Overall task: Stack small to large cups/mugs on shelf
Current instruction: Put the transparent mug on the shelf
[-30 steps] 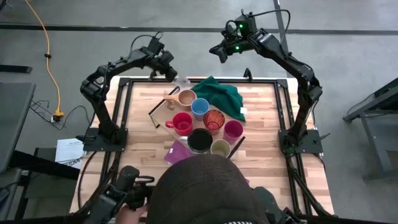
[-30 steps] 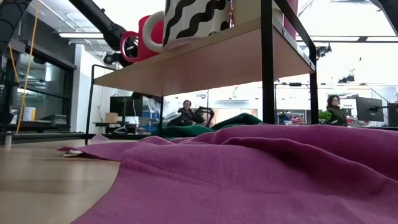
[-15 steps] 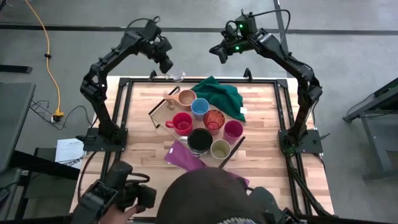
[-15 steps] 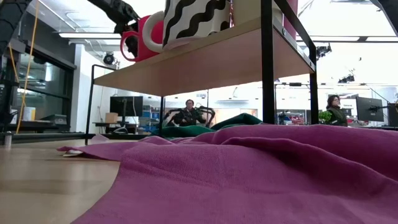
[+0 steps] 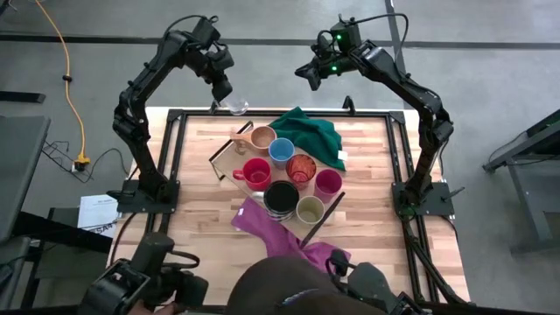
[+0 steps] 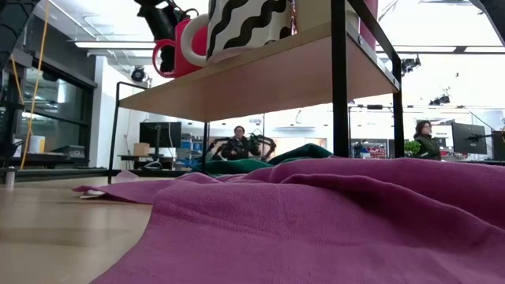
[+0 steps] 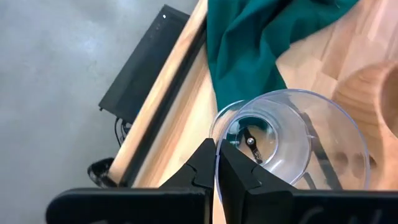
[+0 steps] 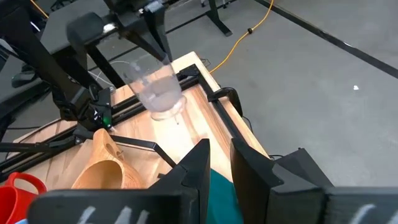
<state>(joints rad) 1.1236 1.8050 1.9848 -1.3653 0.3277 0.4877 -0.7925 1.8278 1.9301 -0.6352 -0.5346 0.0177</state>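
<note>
Left hand [image 5: 224,90] is gripping the rim of the clear glass [image 5: 234,105] above the counter's upper-left edge, while seven cups are sitting on the shelf [image 5: 224,150] at frame centre, so stacking by size seems barely begun.

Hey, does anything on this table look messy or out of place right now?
Two cloths look out of place: a green cloth bunched against the shelf, and a purple cloth crumpled beside it. The left hand holds the clear glass cup tilted in the air by its rim.
</note>
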